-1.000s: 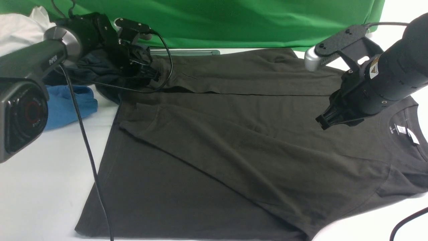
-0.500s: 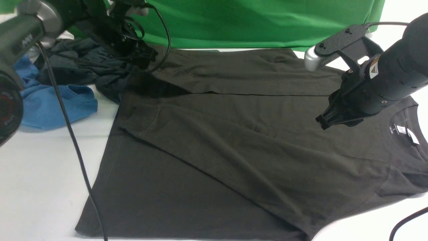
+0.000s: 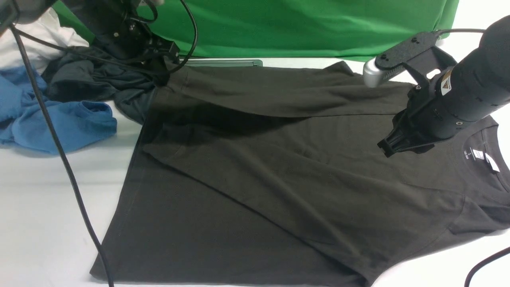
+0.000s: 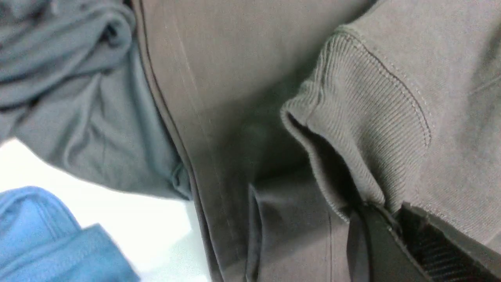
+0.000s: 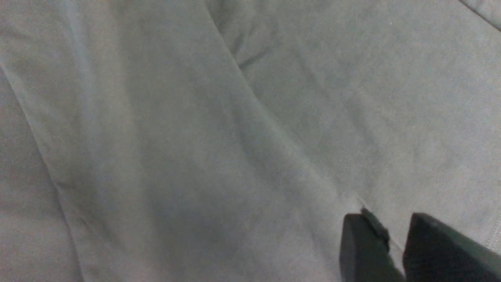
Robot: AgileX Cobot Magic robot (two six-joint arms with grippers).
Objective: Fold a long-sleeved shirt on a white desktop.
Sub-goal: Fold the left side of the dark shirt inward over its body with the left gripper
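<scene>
Blue cloth (image 3: 67, 123) lies bunched at the far left of the white table (image 3: 44, 207), with a dark grey-teal garment (image 3: 95, 81) heaped just beside it. Both sit clear of the middle, I would judge so that the folding has room. Just right of that heap the left claw (image 4: 391, 215) is pressed together on the ribbed cuff (image 4: 364, 109) of the shirt (image 3: 259, 187), pinching its edge and holding it up off the table. The far sleeve hangs from that grip as a slack band running toward the shoulder. That hold makes sense as the way to carry the sleeve inward across the chest. The shirt itself is spread flat over the middle of the table, hem toward the left and neck toward the right, with the near sleeve already laid slantwise over the body. Beyond it, at the foot of the green backdrop (image 3: 299, 28), a thin grey strip shows along the back edge of the table. Farther right, the right claw (image 3: 385, 146) is well above the chest, near the collar and its white labels (image 3: 477, 154). Its jaws stand a little apart, cloth showing through the slit, and I see no fabric caught in them. It looks placed to steady the shoulder end while the sleeve is moved, though its tips are clear of the cloth.
</scene>
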